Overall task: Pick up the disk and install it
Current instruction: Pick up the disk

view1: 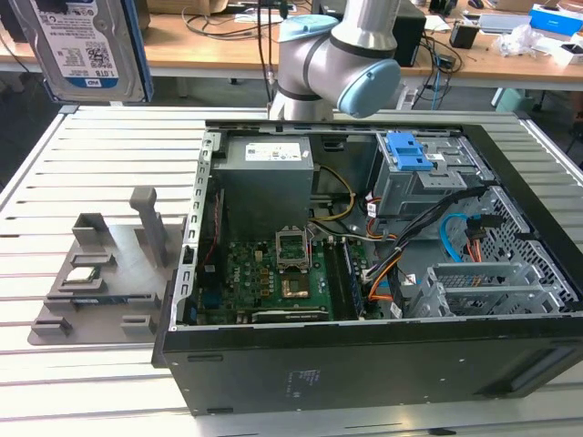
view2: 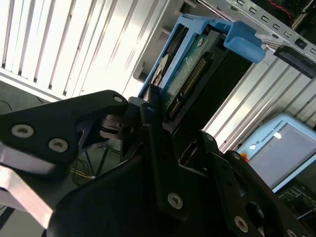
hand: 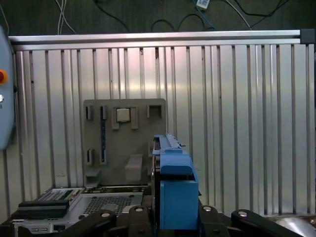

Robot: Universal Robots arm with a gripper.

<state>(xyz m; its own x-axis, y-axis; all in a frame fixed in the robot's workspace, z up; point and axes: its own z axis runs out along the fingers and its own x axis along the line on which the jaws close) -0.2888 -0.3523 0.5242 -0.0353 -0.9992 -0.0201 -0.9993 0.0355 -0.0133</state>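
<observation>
The disk (view1: 86,45), silver with a white-and-blue label and blue side rails, hangs high in the air at the exterior view's far left, above the slatted table. In both wrist views my gripper (view2: 154,109) is shut on it. The black fingers (view2: 148,116) clamp the disk's (view2: 190,64) end, where its green circuit board and blue rail show. In the first wrist view the disk (hand: 174,182) stands edge-on between the gripper's (hand: 170,213) black links, over the table.
The open computer case (view1: 364,369) lies on the table, with a grey drive cage and blue latch (view1: 410,155) at its back right. A grey holder tray (view1: 100,273) carrying a small square chip (view1: 84,275) sits to the case's left. The arm's elbow (view1: 337,55) rises behind the case.
</observation>
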